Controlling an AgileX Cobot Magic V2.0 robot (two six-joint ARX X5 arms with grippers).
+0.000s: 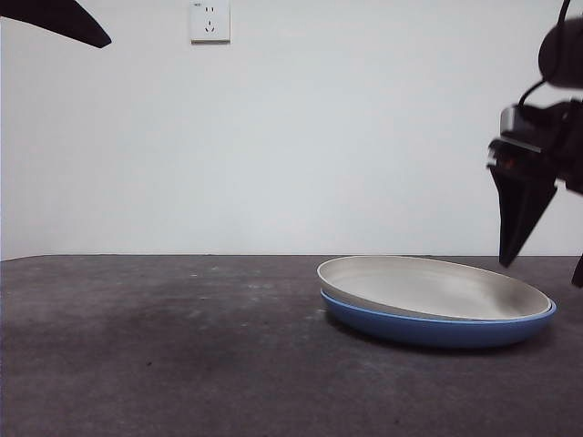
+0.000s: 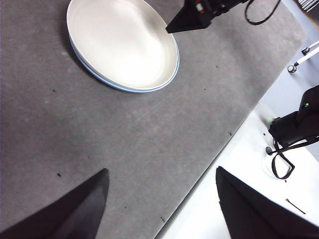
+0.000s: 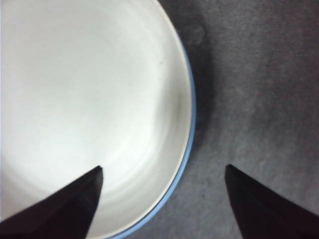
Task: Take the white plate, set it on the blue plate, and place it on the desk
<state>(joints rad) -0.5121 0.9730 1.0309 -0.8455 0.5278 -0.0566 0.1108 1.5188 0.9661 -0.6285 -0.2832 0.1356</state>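
Right wrist view shows the right gripper point(image 3: 162, 169) with its two black jaws spread wide and empty, hovering above the rim of the white plate point(image 3: 84, 99): one jaw over the plate's inside, the other over the bare desk point(image 3: 259, 84) just outside it. A thin crescent of the blue plate point(image 3: 189, 119) shows under the white one's edge, so the white plate already lies nested in the blue plate, and in the front view it sits slightly tilted there, its left side raised. That stack rests on the desk toward the right of the front view. By my reading, the stacking step is done and the step in hand is regrasping the white plate to set it on the desk. The next move calls for lowering the jaws astride the white rim alone, clear of the blue lip. The left gripper point(image 2: 162, 199) waits well apart, jaws spread, holding nothing.
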